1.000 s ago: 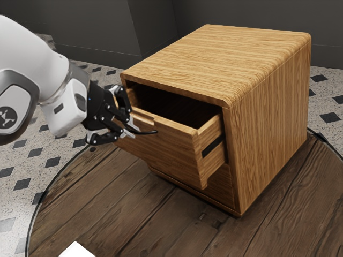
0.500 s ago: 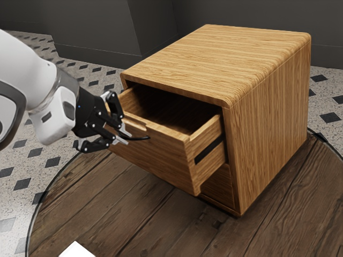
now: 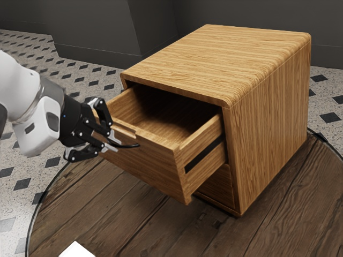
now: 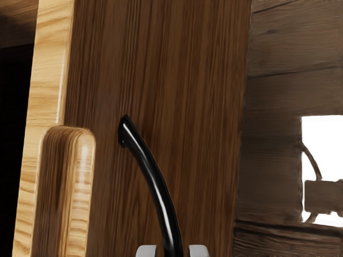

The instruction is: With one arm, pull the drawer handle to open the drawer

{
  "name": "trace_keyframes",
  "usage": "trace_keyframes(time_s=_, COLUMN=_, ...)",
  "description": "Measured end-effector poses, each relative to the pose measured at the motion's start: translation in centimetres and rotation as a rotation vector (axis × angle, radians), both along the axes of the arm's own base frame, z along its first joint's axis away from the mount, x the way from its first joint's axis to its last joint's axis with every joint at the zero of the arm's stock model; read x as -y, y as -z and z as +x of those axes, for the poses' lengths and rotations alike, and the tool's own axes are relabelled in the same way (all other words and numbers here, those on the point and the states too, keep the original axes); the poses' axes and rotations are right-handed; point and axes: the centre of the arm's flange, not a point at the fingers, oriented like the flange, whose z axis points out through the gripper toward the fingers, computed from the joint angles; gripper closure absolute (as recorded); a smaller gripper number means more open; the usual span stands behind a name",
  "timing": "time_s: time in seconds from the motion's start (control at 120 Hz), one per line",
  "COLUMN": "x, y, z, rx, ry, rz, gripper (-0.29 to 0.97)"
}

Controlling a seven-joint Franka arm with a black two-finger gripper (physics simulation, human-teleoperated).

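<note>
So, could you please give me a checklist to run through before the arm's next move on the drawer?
1. Hand shut on the handle, which runs between its pads: ok.
2. Drawer pulled out of the cabinet: ok, clearly open.
3. Drawer at the end of its travel: cannot tell.
4. Wooden floor in front of the drawer free for more pulling: ok.
5. White object at the floor's edge apart from the drawer: ok.
</note>
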Motion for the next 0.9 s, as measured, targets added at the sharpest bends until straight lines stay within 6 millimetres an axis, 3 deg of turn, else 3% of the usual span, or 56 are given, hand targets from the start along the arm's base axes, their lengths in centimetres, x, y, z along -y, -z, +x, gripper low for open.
trace_keyframes(time_s=0.9, x=-1.1, y=0.1, z=-7.3, rx=0.038, ry=-0.034, rz=0.024, gripper=0.70)
